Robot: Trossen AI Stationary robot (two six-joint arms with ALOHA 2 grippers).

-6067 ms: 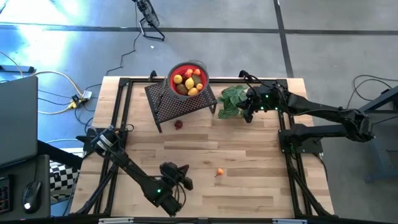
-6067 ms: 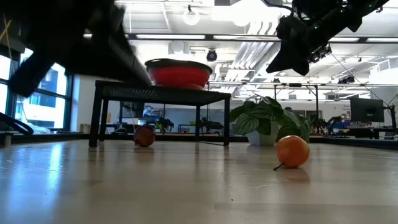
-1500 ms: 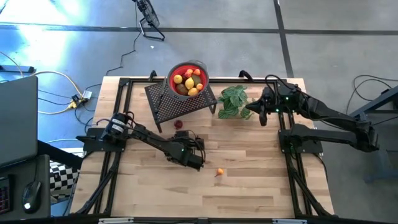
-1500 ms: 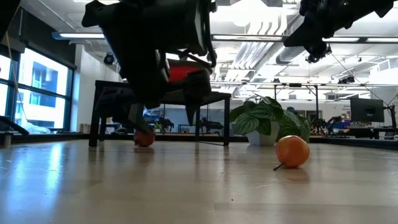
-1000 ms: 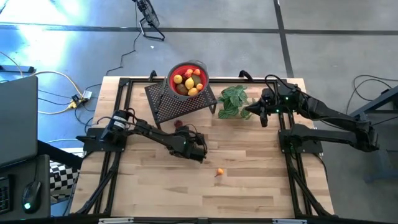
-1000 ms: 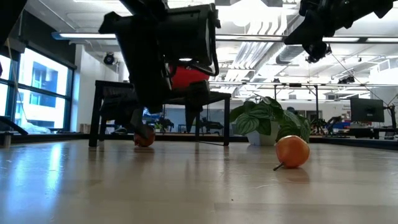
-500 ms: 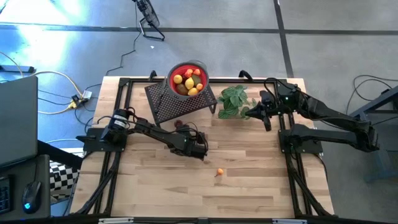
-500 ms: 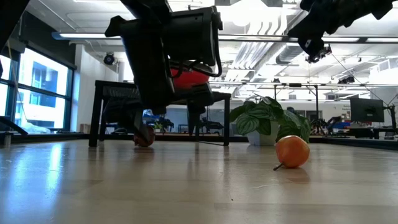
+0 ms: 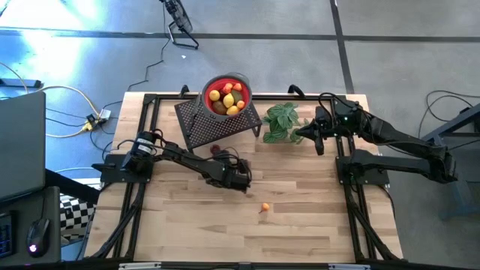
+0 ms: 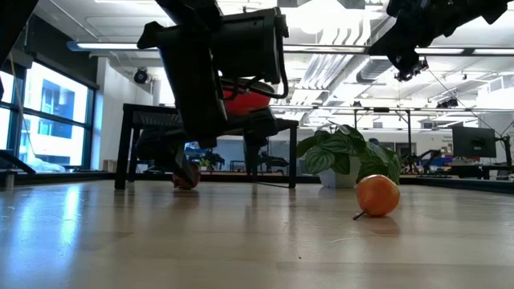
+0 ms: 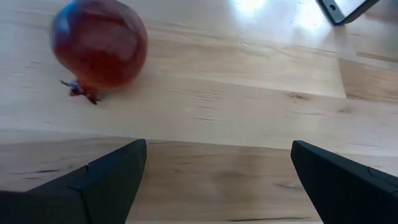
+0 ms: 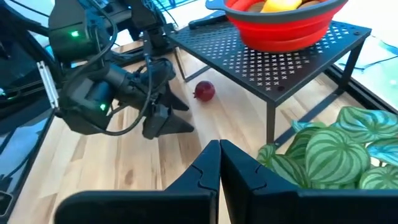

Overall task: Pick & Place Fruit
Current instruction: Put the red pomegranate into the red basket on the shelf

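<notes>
Fruit (image 11: pixel 99 51) dark red, round, likely light, rolls easily; left gripper (image 9: pixel 238 177) wide open; pinch across middle.

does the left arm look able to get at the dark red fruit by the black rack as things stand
Probably yes. The left claw is open and low over the table, aimed to one side of the dark red fruit, with only bare wood between them. The black rack stands just behind the fruit, but nothing blocks it on the claw's side.
</notes>
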